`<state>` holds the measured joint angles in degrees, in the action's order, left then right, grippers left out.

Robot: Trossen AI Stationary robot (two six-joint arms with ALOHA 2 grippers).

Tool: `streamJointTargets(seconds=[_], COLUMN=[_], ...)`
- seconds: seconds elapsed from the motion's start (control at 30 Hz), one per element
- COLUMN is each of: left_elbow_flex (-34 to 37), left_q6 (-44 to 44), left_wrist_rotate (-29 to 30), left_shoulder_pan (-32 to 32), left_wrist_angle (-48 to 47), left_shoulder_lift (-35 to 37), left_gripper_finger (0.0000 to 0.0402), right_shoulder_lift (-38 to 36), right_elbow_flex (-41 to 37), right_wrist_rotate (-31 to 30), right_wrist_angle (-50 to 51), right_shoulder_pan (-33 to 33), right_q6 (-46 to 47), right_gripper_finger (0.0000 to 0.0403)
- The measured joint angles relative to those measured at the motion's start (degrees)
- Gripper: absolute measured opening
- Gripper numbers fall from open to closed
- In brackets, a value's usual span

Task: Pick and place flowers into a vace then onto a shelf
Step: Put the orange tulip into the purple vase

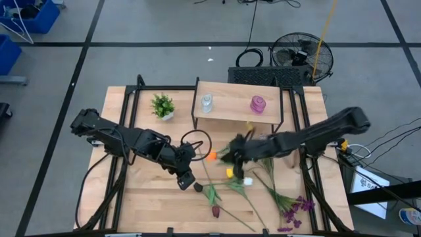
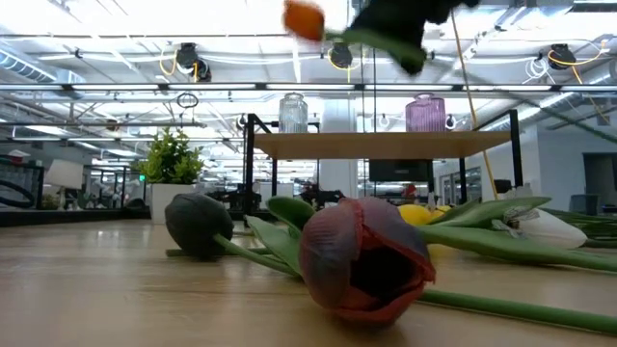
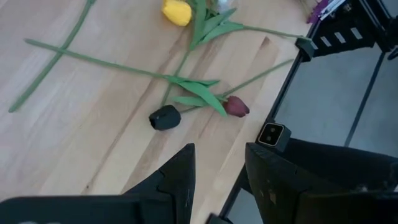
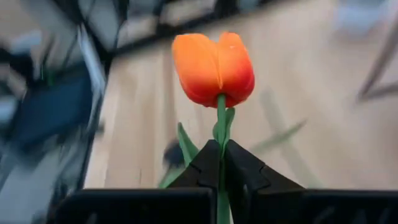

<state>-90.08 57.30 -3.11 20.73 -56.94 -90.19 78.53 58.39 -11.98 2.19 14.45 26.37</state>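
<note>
the left gripper, jaws spread and empty, waits left of centre in the high view. right of it, the right gripper pinches the orange tulip by its stem; it should carry slowly, keeping the stem upright toward the clear vase on the shelf in the upper centre.

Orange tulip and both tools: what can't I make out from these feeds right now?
- Orange tulip: its stem below the right tool is cut off by the bottom edge in the right wrist view and blurred in the high view.
- Right tool in the low view: cut off by the top edge, motion-blurred.
- Left tool: open over the table, but the low view doesn't show it.
- Purple flowers: too small to count.
</note>
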Motion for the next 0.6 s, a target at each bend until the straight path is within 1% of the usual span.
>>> streamJointTargets(seconds=[0.1, 0.17, 0.23, 0.3, 0.37, 0.43, 0.5, 0.6], left_elbow_flex=[0.0, 0.0, 0.0, -0.1, -0.1, 0.0, 0.0, -0.1], left_q6=[-0.2, -0.4, -0.9, -0.9, -0.9, -1.4, -1.7, -1.7], left_wrist_rotate=[-0.1, 0.6, 1.5, 2.2, 3.1, 3.7, 4.4, 5.1], left_shoulder_pan=[0.0, -0.1, -0.1, -0.5, -0.9, -1.0, -1.5, -2.0], left_wrist_angle=[0.1, 0.0, 0.1, 0.2, 0.2, 0.2, 0.3, 0.2], left_shoulder_lift=[0.4, 0.5, 0.9, 1.3, 1.3, 1.6, 2.0, 1.9], left_gripper_finger=[0.0145, 0.0145, 0.0145, 0.0145, 0.0145, 0.0145, 0.0145, 0.0145], right_shoulder_lift=[-7.3, -11.7, -15.3, -17.8, -19.2, -19.9, -20.2, -20.2], right_elbow_flex=[0.0, 0.0, 0.0, 0.0, 0.0, 0.0, 0.0, 0.0], right_wrist_rotate=[-8.8, -16.8, -24.4, -29.3, -30.0, -30.5, -32.0, -33.2], right_wrist_angle=[-3.5, -9.5, -18.4, -29.4, -39.4, -46.6, -49.3, -48.9], right_shoulder_pan=[-1.1, -1.5, -1.8, -1.8, -1.8, -1.9, -2.8, -5.8], right_q6=[-3.7, -10.5, -22.4, -37.0, -52.5, -64.4, -70.5, -74.7], right_gripper_finger=[0.0003, 0.0003, 0.0002, 0.0002, 0.0001, 0.0001, 0.0001, 0.0001])
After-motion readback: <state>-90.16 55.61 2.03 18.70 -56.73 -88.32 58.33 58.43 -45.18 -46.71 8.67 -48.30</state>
